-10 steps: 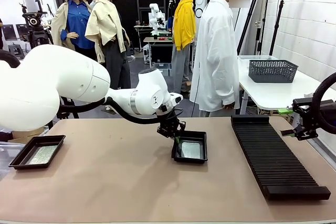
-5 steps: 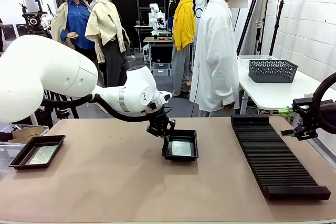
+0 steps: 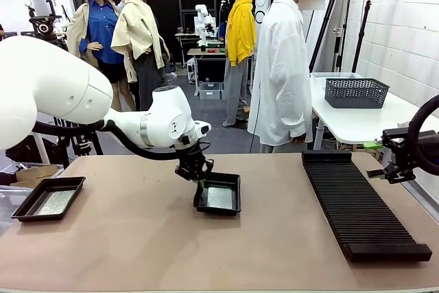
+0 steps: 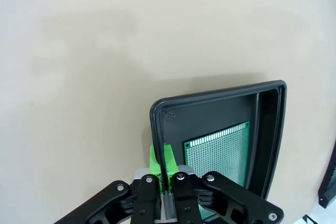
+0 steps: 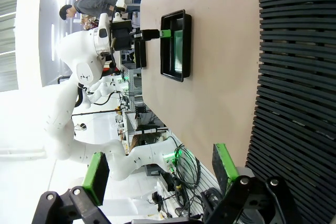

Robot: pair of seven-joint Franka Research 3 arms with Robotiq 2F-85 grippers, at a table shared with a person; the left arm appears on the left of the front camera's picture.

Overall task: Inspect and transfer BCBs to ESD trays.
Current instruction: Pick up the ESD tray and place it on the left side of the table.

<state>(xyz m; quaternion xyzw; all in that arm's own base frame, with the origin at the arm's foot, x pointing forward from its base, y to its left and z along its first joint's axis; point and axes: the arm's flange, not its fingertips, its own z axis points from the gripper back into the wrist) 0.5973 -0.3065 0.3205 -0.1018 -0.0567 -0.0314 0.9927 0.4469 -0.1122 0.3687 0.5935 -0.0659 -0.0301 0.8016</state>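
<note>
Mid-transfer: left hand [image 3: 199, 178] clamped on tray [image 3: 226, 205] rim, board [image 3: 221, 197] inside, left of rack [image 3: 360, 204]; right hand [image 5: 157, 176] open; next, sliding toward far-left tray [image 3: 27, 212].

Tabletop [image 3: 137, 252]: plain light tan, no pattern. Both ESD trays black: one mid-frame [image 3: 234, 182], one at lower left [image 3: 24, 205]. BCB [image 4: 218, 153] in the mid tray: green with a fine regular dot grid; the BCB [image 3: 55, 202] in the left tray reads pale green-grey. Left claw [image 4: 161, 163]: black links, bright green pads. Right claw [image 5: 157, 174]: same black with green pads. Slotted rack [image 3: 360, 211], right of frame: black, ribbed. Arm shells white.
</note>
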